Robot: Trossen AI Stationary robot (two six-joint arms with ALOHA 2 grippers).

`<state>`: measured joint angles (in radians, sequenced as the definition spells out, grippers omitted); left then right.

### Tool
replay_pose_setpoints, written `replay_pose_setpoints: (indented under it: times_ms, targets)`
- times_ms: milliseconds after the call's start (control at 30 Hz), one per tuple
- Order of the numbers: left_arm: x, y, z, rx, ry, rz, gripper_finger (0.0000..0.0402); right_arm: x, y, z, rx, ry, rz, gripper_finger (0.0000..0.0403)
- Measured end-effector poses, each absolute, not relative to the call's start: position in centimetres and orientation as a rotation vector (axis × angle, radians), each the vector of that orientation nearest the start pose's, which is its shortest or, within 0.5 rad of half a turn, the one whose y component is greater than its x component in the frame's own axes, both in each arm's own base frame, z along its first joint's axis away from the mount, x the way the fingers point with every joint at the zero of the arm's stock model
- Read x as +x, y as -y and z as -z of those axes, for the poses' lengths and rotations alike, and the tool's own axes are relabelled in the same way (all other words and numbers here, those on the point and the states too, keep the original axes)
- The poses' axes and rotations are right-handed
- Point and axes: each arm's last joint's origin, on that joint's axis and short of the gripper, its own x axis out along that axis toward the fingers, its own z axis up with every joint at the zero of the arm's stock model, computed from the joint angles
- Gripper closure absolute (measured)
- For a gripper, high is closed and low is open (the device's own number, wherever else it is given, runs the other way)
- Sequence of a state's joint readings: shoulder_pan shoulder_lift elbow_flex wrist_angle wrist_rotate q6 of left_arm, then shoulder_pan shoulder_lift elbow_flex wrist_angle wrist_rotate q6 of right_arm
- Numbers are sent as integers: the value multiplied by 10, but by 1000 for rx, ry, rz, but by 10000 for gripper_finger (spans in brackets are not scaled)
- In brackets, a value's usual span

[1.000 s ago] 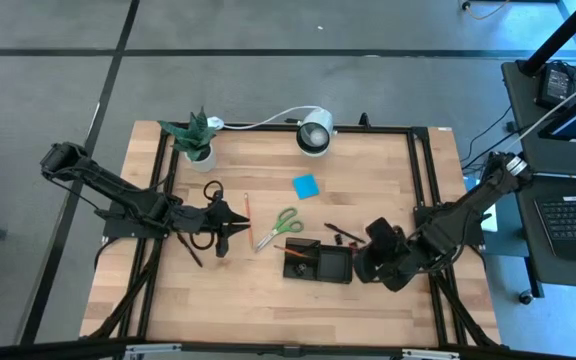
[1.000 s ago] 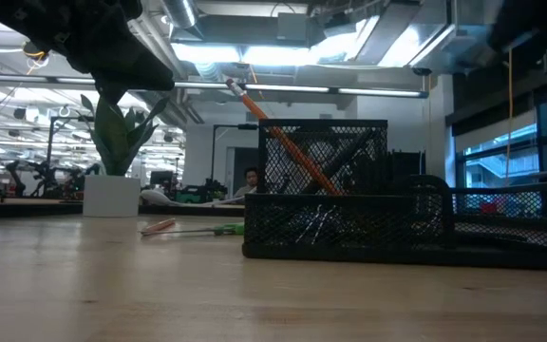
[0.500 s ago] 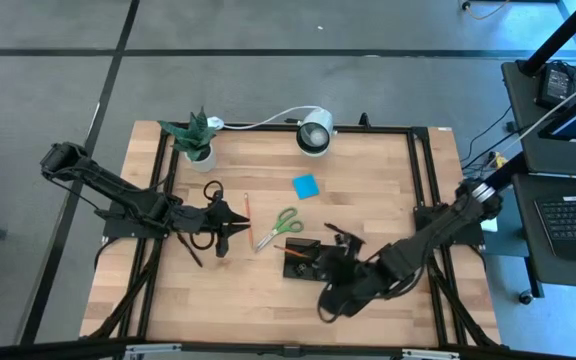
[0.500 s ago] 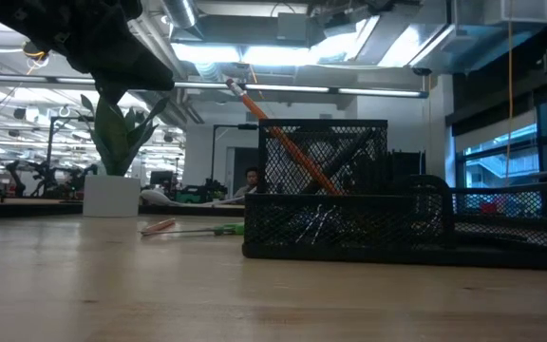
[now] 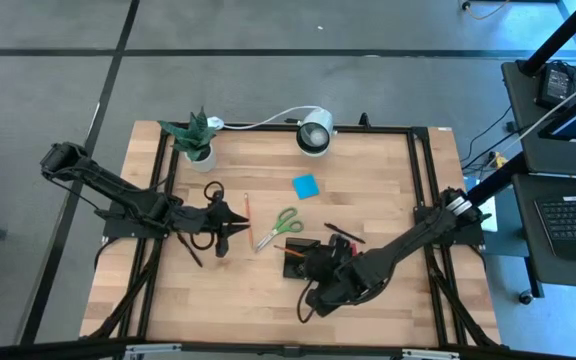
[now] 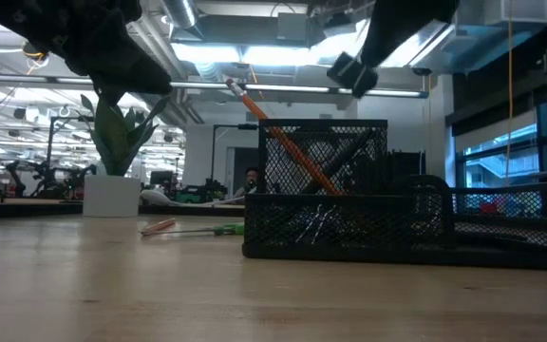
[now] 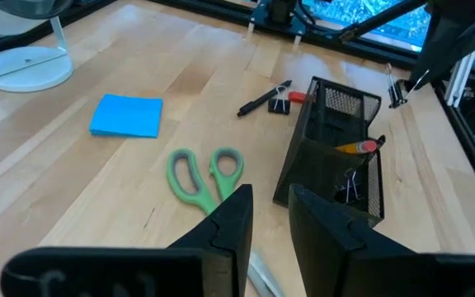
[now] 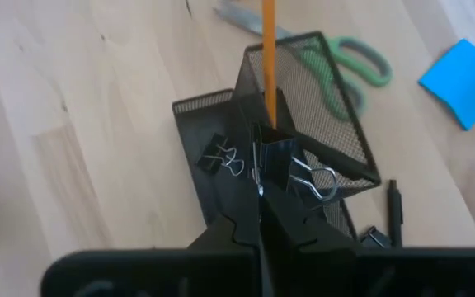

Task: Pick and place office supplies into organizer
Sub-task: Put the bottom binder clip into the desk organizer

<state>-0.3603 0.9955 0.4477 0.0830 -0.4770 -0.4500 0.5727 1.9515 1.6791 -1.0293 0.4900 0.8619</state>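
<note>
The organizer (image 5: 303, 258), a black mesh tray with a taller cup, holds an orange pencil (image 8: 268, 58) and a clip (image 8: 221, 158). My right gripper (image 8: 262, 206) hangs over it, shut on a black binder clip (image 8: 280, 165); it also shows in the low view (image 6: 351, 71) and the high view (image 5: 316, 282). Green scissors (image 5: 278, 227), a blue sticky pad (image 5: 305, 186), black pens (image 5: 343, 233) and a pencil (image 5: 247, 212) lie flat on the table. My left gripper (image 7: 270, 219) hovers left of the scissors, narrowly open on nothing. My right gripper pinches the binder clip by a wire handle between its two fingertips. The clip's other wire handle sticks out to one side. The fingers slant down from the table's near right. The clip is lifted clear, above the organizer's compartments.
A potted plant (image 5: 196, 140) and a white round lamp (image 5: 315, 133) stand along the far edge. A small red piece (image 7: 298, 96) and a clip (image 7: 280, 106) lie by the pens, beyond the organizer. A black loop (image 5: 211, 190) lies by the left arm. Bare wood fills the near left.
My right gripper has swung from right of the organizer toward the table's left, ending over the organizer, and has rolled about its own axis. It stays shut on the clip and has moved left across the top of the low view.
</note>
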Motion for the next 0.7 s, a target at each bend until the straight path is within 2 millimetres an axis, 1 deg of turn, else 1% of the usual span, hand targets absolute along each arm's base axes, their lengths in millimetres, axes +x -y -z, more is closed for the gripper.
replay_pose_setpoints:
  times_ms: [167, 267, 567, 700]
  targets:
    - [190, 57, -203, -234, -428, -216, 327, 347, -208, -229, 90, -1066, 399, 400]
    - [190, 57, -202, -228, -442, -218, 327, 353, -211, -221, 89, -1060, 388, 400]
    - [190, 57, -202, -228, -442, -218, 327, 371, -207, -202, 124, -1055, 369, 400]
    - [190, 57, -202, -228, -442, -218, 327, 374, -206, -199, 136, -1068, 351, 400]
